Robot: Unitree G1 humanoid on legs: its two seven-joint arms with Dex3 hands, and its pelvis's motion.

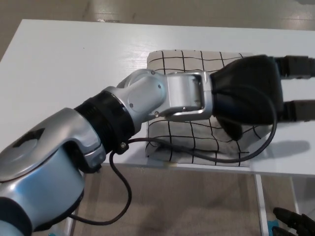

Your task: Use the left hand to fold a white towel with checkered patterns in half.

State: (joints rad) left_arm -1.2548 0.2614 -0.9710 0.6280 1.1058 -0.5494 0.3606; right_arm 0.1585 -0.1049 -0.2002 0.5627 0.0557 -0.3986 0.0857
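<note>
White towel [197, 140] with a black checkered grid, on a white bench [74, 64]; black left hand [256, 96] on a silver arm [147, 98].

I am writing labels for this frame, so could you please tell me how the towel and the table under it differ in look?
The white towel with black checkered lines is soft, gridded cloth; the plain white table is a smooth, hard, unmarked surface. The towel is much smaller and partly hidden beneath the black left hand, while the table lies mostly uncovered. Both are white.

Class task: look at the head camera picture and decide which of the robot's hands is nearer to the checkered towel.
Left. The left hand hangs over the right part of the checkered towel, fingers open and pointing past its right edge. The right hand is not in view.
</note>
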